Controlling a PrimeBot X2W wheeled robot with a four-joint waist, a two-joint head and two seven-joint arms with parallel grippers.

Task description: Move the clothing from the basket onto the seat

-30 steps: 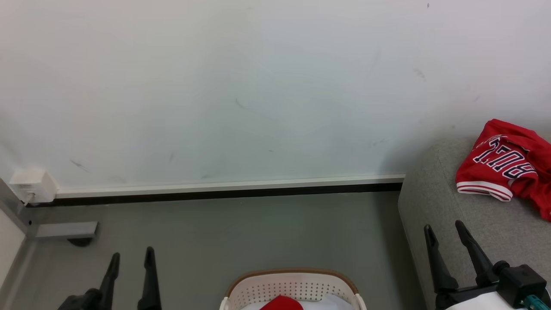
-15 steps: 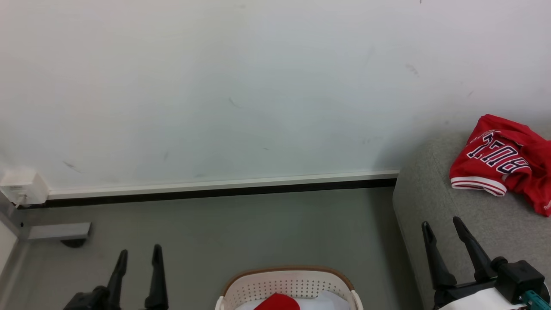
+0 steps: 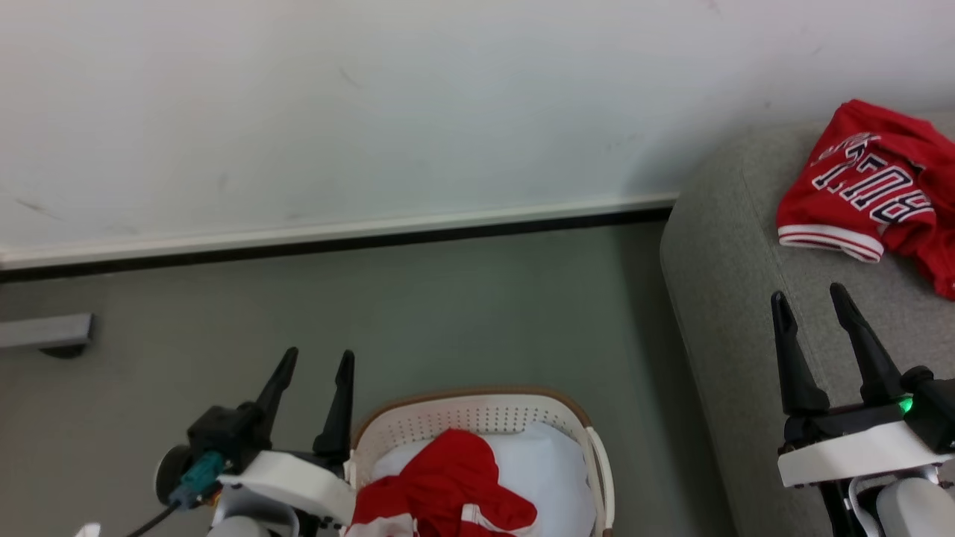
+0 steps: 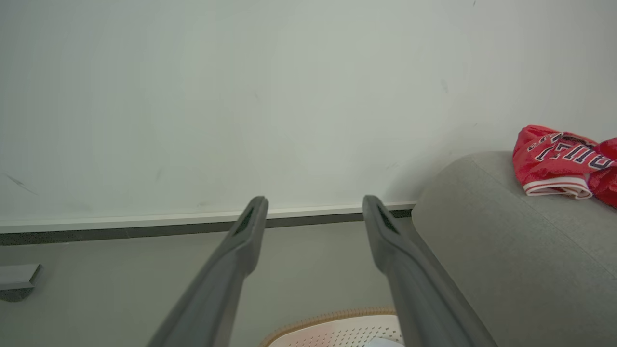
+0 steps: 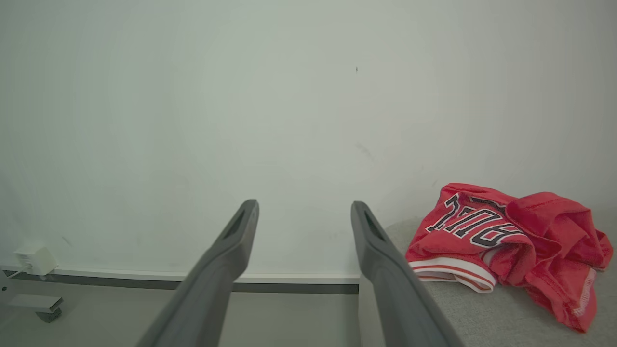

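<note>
The cream basket point(image 3: 477, 409) with a brown rim stands on the floor at the bottom centre, and red and white clothing point(image 3: 455, 485) lies inside it. My left gripper point(image 3: 316, 362) hangs open just left of the basket, holding nothing. A red jersey with dark lettering point(image 3: 869, 186) lies crumpled on the grey seat point(image 3: 724, 246) at the right. My right gripper point(image 3: 809, 298) is open and empty above the seat's near part, short of the jersey point(image 5: 501, 236). The left wrist view shows the basket rim point(image 4: 332, 320) below the open fingers and the seat point(image 4: 487, 241) to the right.
A white wall with a dark skirting strip point(image 3: 336, 242) runs behind the grey floor point(image 3: 448, 313). A grey foot of some furniture point(image 3: 45, 332) sits at the far left. A white box point(image 5: 36, 260) is fixed low on the wall.
The head camera has tilted down, so more of the basket and its clothing shows. Both grippers stay open and now show higher in the view.
</note>
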